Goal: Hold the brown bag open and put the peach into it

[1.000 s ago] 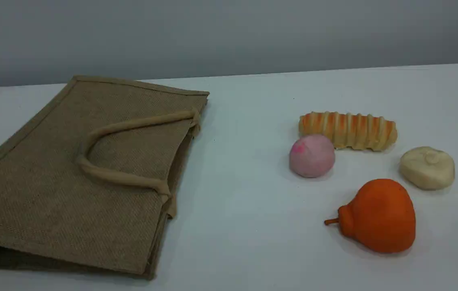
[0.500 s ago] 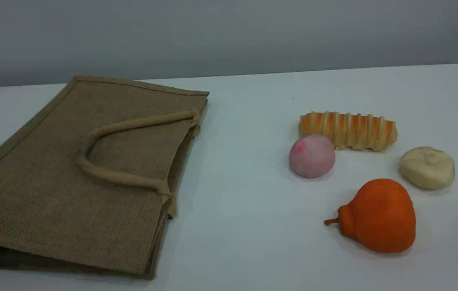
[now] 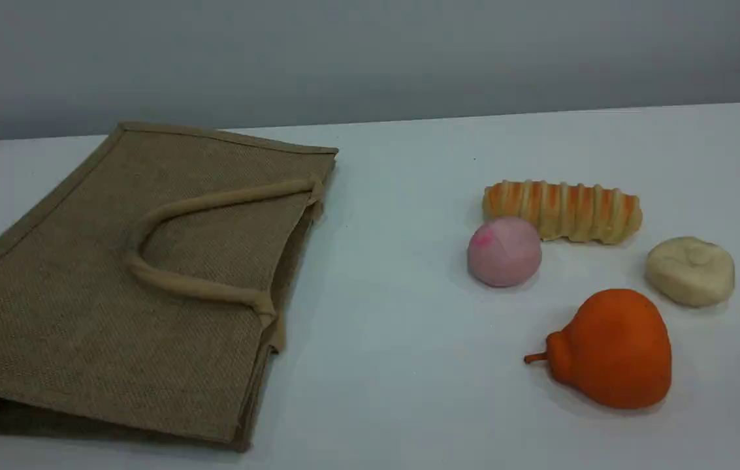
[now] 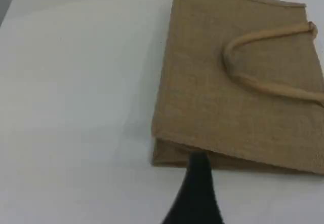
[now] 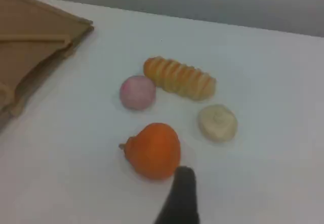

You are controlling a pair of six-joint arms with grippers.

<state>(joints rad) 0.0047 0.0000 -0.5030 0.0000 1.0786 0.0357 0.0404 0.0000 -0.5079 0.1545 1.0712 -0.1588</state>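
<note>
Table [image 3: 409, 365]: smooth white surface, plain, carrying no readable writing.
Brown bag [image 3: 147, 274]: coarse woven jute, flat rectangle lying on its side at the left, mouth toward the foods; no label or print shows on it.
Handles [image 3: 167, 281]: 2 beige rope-like loops; the upper one lies curved across the bag's top face.
Orange fruit [image 3: 611, 349]: matte, pear-shaped, short stem pointing left, nearest the camera.
Striped roll [image 3: 562, 210]: ribbed, tan and orange bands, touching the peach's far right side.
Peach [image 3: 504, 251]: small pale-pink ball with a brighter pink blotch, on the table well apart from the bag.
Bun [image 3: 690, 271]: cream, flattish, right of the peach.
Left gripper [image 4: 197, 193]: seen in the left wrist view only, 1 dark fingertip near the bag's bottom fold; jaws closed, holding nothing.
Right gripper [image 5: 179, 196]: seen in the right wrist view only, 1 dark fingertip just beside the orange fruit; jaws closed, holding nothing.
</note>
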